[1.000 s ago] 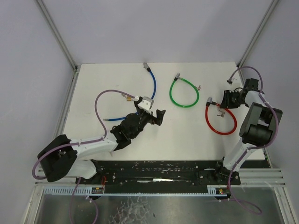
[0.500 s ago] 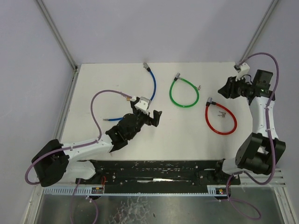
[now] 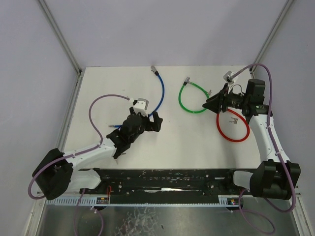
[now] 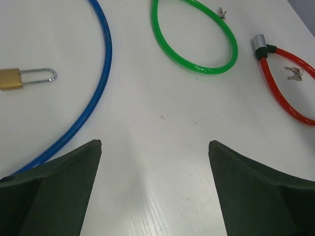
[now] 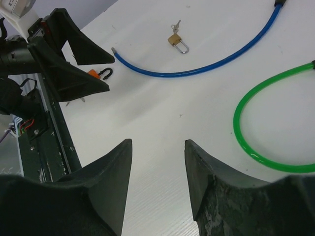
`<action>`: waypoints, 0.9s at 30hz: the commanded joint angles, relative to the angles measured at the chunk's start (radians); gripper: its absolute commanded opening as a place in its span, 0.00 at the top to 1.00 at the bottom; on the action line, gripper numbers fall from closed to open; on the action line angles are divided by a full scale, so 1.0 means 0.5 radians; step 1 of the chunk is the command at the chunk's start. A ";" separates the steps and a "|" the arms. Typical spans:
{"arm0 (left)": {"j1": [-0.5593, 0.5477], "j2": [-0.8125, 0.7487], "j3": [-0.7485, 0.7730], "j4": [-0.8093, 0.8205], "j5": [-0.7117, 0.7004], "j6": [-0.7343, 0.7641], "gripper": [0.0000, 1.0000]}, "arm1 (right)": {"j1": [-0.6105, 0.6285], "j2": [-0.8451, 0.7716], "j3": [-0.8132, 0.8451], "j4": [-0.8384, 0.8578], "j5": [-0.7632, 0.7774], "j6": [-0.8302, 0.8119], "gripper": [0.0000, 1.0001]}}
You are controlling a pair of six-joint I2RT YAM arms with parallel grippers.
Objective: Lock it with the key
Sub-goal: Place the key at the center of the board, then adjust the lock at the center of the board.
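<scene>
Brass padlock, keys at its body, lies on white surface beside blue cable. Left gripper: wide open, empty. Right gripper: parted, empty.

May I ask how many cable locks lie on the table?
3: blue cable at back left, green loop at back centre, red loop on the right. None seems hidden.

Left wrist cam | your left gripper hangs wide open over the white table | blue cable sweeps ahead-left, brass padlock lying left of it | green cable loop ahead, small keys by its far side | red cable at your right, second key set just beside it
</scene>
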 commanded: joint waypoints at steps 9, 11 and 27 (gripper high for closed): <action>0.004 0.206 0.321 -0.716 -0.365 -0.079 0.16 | 0.021 -0.019 -0.089 0.153 -0.147 0.019 0.47; 0.004 0.324 0.481 -0.890 -0.452 0.002 0.16 | 0.027 -0.028 -0.087 0.151 -0.148 0.016 0.47; 0.603 0.313 0.549 -0.891 0.247 0.069 0.17 | 0.036 -0.012 -0.082 0.102 -0.138 -0.047 0.47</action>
